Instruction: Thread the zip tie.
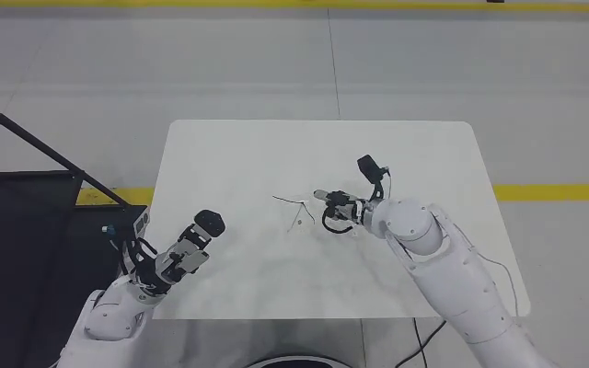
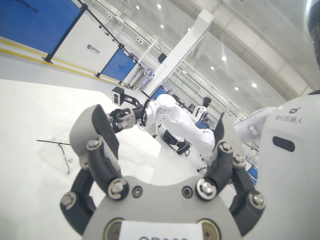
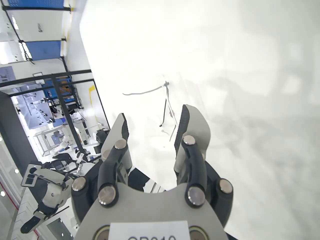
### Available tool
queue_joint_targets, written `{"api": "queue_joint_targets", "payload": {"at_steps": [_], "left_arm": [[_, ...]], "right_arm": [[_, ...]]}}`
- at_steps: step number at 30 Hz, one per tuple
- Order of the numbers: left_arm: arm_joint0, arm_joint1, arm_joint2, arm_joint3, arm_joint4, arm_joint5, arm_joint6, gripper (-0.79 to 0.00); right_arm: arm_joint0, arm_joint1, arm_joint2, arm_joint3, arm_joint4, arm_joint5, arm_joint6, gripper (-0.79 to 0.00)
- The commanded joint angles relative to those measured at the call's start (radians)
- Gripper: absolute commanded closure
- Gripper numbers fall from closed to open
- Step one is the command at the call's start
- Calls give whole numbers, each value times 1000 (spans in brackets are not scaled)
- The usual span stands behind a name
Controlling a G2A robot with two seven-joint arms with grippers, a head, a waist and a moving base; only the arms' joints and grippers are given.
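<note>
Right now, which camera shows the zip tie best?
The right wrist view: the zip tie lies close, its whole length dark against the white table. The top view shows the zip tie small and thin; the left wrist view, farther off.

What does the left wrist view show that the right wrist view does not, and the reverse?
Left wrist view adds: the hall ceiling with round lamps, and the right gripper seen from in front, open, near the thin black plastic zip tie.
Right wrist view adds: the left arm past the edge of the flat white table.
Both share: the tie lying ungripped on that table, and open, empty jaws in the foreground.
</note>
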Motion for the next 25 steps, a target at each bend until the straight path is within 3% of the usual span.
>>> {"api": "queue_joint_targets", "payload": {"at_steps": [1,7,14,19,25], "left_arm": [[0,0,0,0,0,0,0,-785],[0,0,0,0,0,0,0,-785],[0,0,0,0,0,0,0,-785],[0,0,0,0,0,0,0,-785],[0,0,0,0,0,0,0,-784]], "right_arm": [[-72,8,42,-73,-16,-76,-77,-785],[-273,37,146,-243,-135,-292,-217,-785],[-415,54,184,-323,-396,-480,-366,-785],[-449,46,166,-325,-573,-427,-547,-785],[-449,46,166,-325,-574,-426,-547,-784]]}}
